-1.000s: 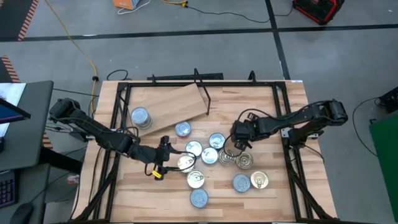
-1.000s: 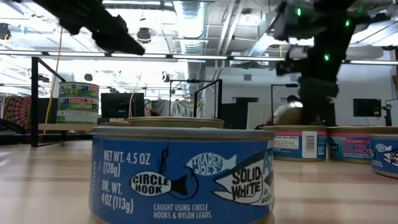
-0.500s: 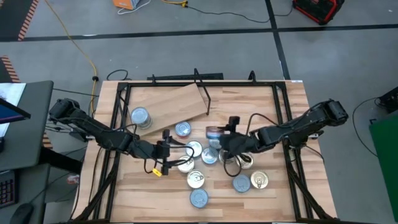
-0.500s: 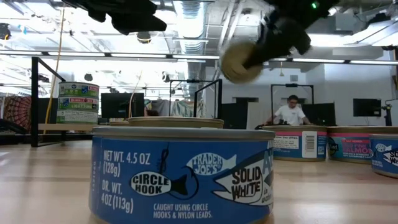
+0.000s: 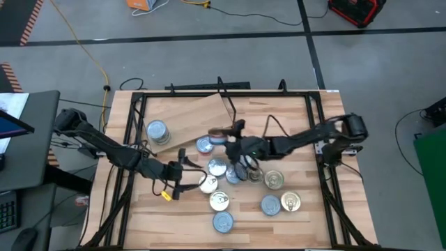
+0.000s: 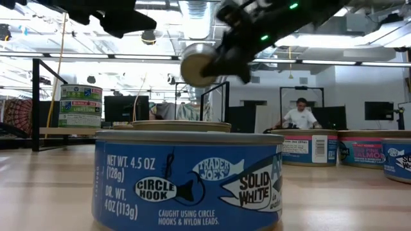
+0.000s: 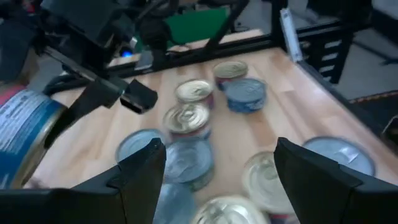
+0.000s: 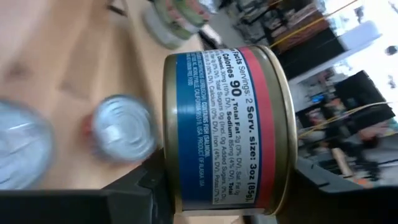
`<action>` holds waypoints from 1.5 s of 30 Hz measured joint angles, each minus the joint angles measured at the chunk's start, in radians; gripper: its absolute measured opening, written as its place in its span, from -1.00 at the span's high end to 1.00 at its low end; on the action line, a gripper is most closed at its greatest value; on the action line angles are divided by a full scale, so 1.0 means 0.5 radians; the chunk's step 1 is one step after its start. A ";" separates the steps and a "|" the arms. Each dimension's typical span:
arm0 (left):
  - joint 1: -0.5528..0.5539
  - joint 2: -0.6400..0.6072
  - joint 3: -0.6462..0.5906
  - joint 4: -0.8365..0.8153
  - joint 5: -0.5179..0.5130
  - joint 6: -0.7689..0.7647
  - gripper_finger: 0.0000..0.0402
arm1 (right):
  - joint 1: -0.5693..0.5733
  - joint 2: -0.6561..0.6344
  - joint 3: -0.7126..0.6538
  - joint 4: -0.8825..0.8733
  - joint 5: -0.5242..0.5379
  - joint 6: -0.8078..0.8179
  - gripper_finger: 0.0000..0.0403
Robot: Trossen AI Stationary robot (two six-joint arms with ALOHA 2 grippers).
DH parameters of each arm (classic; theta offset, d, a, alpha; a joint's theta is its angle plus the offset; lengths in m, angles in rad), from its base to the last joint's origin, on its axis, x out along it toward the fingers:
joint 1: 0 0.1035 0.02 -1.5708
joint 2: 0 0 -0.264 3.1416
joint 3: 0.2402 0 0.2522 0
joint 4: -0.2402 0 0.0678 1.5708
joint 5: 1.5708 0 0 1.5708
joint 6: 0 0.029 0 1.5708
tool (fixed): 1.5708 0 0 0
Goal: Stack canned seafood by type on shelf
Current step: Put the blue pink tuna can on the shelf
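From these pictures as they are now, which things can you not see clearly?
- Carried blue-and-pink labelled tin: right wrist view shows its side only; lid turned away, small print blurred.
- Light plywood shelf: low view shows only its edge, at the left.
- Left gripper: its finger bases are cut off by the left wrist picture's edge.

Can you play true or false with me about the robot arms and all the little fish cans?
1. The right gripper holds a blue-and-red labelled round tin. True.
2. That tin rests on the table. False: it is lifted in the air.
3. The left gripper is empty and open. True.
4. The light plywood shelf board carries no tins. False: a silver-lidded stack sits on it.
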 joint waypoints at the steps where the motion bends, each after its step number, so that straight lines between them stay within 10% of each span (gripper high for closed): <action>1: 0.000 -0.046 -0.001 -0.066 -0.025 0.011 -0.43 | -0.037 0.050 0.038 0.044 -0.001 -0.052 -0.09; 11: 0.045 -0.621 0.009 -0.536 -0.610 0.023 -0.43 | -0.360 0.630 0.818 -0.648 -0.002 -0.059 -0.09; 30: 0.121 -0.756 0.009 -0.673 -0.573 0.008 -0.43 | -0.558 1.262 1.585 -1.076 0.293 -0.230 -0.12; 45: 0.128 -0.758 0.009 -0.770 -0.468 0.004 -0.43 | -0.543 1.250 1.849 -1.767 0.041 0.195 -0.48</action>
